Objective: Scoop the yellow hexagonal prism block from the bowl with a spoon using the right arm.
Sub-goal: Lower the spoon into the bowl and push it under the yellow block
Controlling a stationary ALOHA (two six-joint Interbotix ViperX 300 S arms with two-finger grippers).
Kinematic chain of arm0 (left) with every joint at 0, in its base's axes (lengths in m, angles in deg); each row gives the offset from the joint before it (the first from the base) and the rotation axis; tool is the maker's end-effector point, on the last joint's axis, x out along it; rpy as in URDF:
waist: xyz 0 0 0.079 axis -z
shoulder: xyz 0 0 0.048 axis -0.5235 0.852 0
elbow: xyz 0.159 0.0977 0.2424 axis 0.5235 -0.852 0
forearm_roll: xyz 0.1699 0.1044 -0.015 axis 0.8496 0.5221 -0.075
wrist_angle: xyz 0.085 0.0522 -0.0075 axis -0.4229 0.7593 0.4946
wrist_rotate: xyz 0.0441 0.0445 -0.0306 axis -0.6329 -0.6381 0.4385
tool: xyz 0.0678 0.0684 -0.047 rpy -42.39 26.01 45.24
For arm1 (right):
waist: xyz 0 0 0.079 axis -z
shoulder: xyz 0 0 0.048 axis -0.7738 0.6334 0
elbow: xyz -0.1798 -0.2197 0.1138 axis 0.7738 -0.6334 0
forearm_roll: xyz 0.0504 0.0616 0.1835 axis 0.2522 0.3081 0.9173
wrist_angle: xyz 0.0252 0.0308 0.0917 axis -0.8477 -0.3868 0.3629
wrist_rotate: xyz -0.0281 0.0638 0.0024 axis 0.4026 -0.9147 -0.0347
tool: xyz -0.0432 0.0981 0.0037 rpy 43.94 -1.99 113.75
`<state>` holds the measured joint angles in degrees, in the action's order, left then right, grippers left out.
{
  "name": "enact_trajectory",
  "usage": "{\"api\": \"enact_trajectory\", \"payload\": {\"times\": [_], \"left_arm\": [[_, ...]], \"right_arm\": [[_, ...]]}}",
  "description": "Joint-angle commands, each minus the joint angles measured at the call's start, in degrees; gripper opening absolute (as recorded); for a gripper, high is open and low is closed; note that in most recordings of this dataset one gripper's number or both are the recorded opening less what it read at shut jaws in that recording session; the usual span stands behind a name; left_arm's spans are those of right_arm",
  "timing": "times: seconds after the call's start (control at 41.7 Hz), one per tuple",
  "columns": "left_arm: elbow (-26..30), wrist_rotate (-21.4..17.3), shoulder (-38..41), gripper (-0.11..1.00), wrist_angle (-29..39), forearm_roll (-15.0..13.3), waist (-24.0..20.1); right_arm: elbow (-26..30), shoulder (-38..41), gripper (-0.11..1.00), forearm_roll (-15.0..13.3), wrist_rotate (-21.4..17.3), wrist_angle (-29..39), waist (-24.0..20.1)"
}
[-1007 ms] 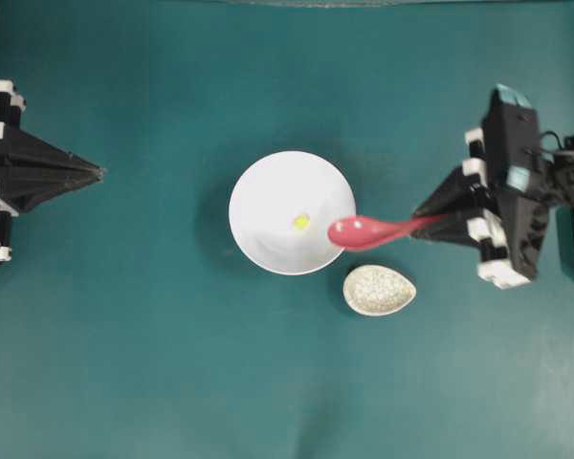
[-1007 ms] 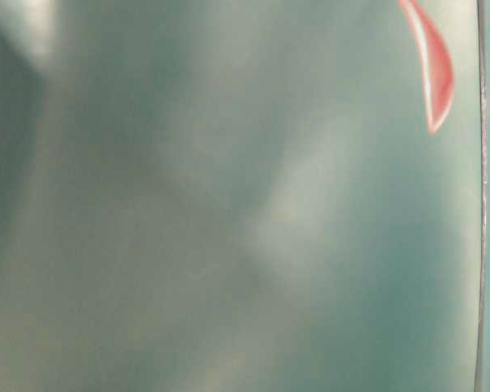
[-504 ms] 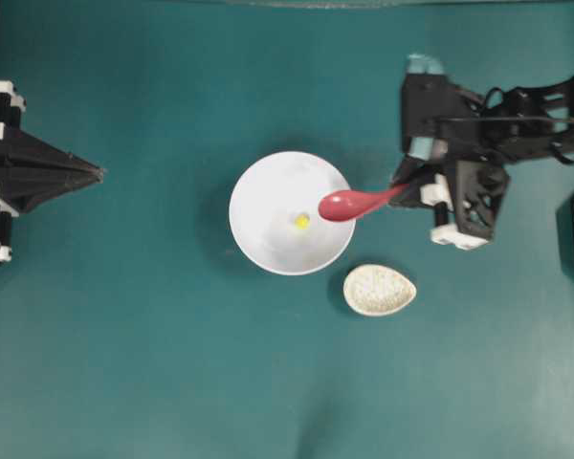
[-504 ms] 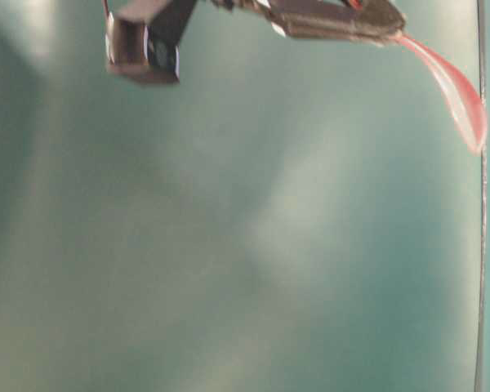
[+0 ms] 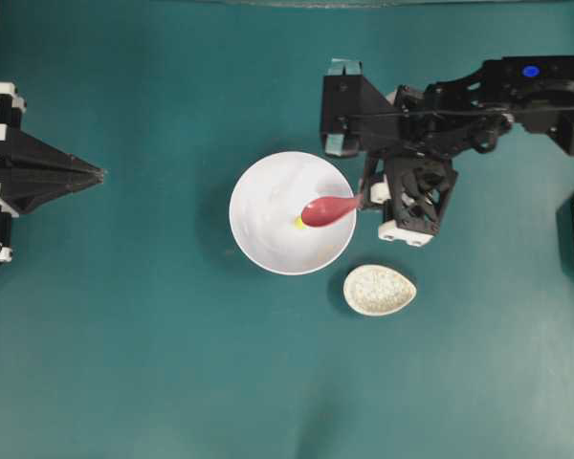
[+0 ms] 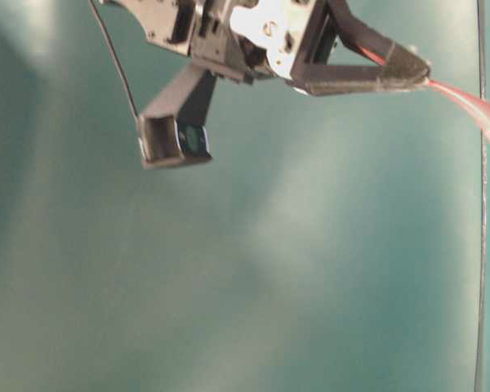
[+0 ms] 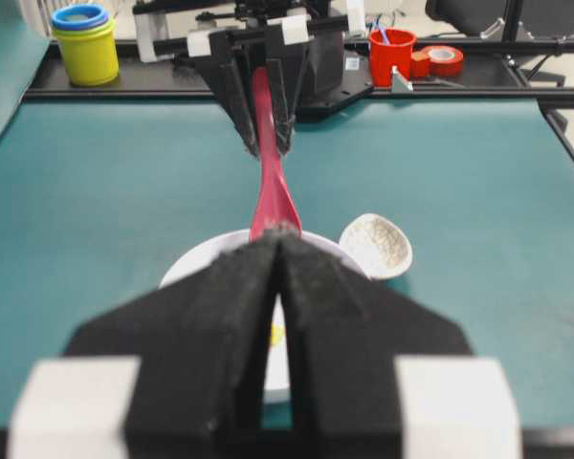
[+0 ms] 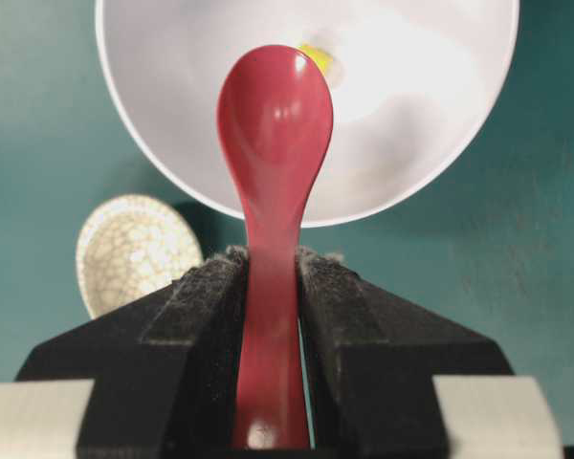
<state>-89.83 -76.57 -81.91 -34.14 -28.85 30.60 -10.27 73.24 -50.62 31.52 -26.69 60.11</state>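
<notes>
The white bowl sits mid-table. The tiny yellow block lies in it, mostly covered by the spoon's scoop; it peeks past the scoop tip in the right wrist view. My right gripper is shut on the handle of the pink-red spoon, whose scoop hangs over the bowl's right half. The spoon and bowl also show in the left wrist view. My left gripper is shut and empty at the far left edge, well away from the bowl.
A speckled beige spoon rest lies just below-right of the bowl. The right arm's body reaches in from the upper right. A yellow cup and a red cup stand beyond the table's far edge.
The right arm has swung left and forward with the spoon. The scoop moved from the bowl's right rim to over the bowl's inside, right by the yellow block. The left arm stayed still.
</notes>
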Motion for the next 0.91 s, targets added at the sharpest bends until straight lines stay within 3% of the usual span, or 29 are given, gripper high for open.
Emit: {"api": "enact_trajectory", "payload": {"times": [0.0, 0.24, 0.552, 0.887], "left_arm": [[1.05, 0.00, 0.18, 0.00, 0.09, 0.18, -0.09], [0.97, 0.09, 0.18, 0.00, 0.35, 0.18, -1.41], [0.88, 0.53, 0.53, 0.00, 1.05, 0.18, -3.69], [0.88, 0.62, 0.53, 0.00, 1.05, 0.18, -3.78]], "right_arm": [[2.37, -0.09, 0.23, -0.53, -1.41, 1.67, 0.09], [3.08, 0.53, 0.23, -2.20, -4.92, 3.52, 0.09], [3.25, 2.20, 0.23, -2.20, -7.65, 5.01, 0.09], [4.57, 5.19, 0.23, -2.20, -7.82, 5.01, 0.09]]}}
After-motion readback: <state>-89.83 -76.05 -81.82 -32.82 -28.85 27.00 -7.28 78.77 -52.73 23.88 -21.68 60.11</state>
